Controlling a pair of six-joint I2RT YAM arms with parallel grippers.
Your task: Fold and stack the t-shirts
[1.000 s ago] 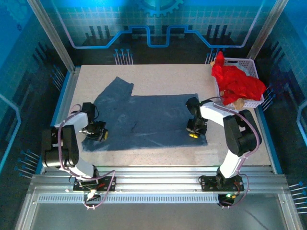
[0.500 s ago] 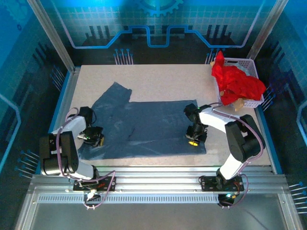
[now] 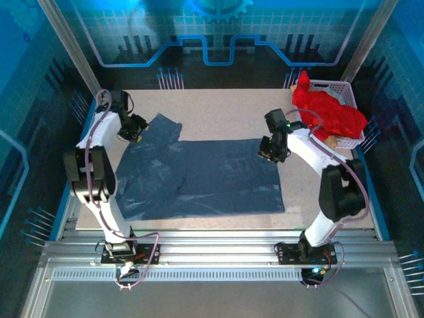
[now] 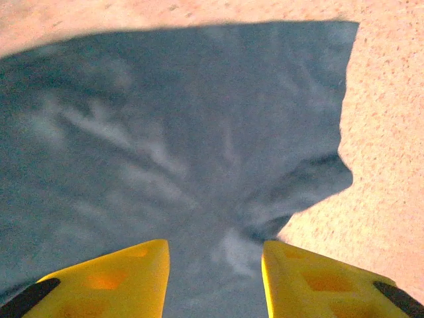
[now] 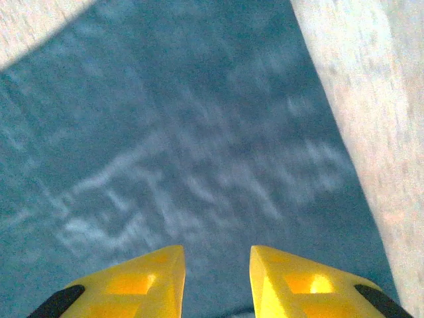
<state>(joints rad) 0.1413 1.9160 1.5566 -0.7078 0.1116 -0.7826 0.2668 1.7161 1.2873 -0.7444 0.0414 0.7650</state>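
Note:
The slate-blue t-shirt [image 3: 199,175] lies spread flat across the table, one sleeve [image 3: 162,126] pointing to the far left. My left gripper [image 3: 136,129] hovers at that sleeve. In the left wrist view its yellow fingers [image 4: 126,278] stand apart over the blue cloth [image 4: 172,132], with nothing between them. My right gripper [image 3: 270,151] is over the shirt's far right corner. It is open too, its fingers [image 5: 298,285] above flat cloth [image 5: 199,132]. The red t-shirt [image 3: 328,112] is heaped in the white basket [image 3: 346,89] at the far right.
Bare speckled table [image 3: 225,106] runs along the far side of the shirt. A wide strip of table [image 3: 318,199] separates the shirt from the right edge. Blue enclosure walls and metal posts [image 3: 69,40] surround the table.
Both grippers were shut low at the shirt's near side corners. They have opened, let go and swung to the shirt's far side. The shirt now lies a little nearer and flatter.

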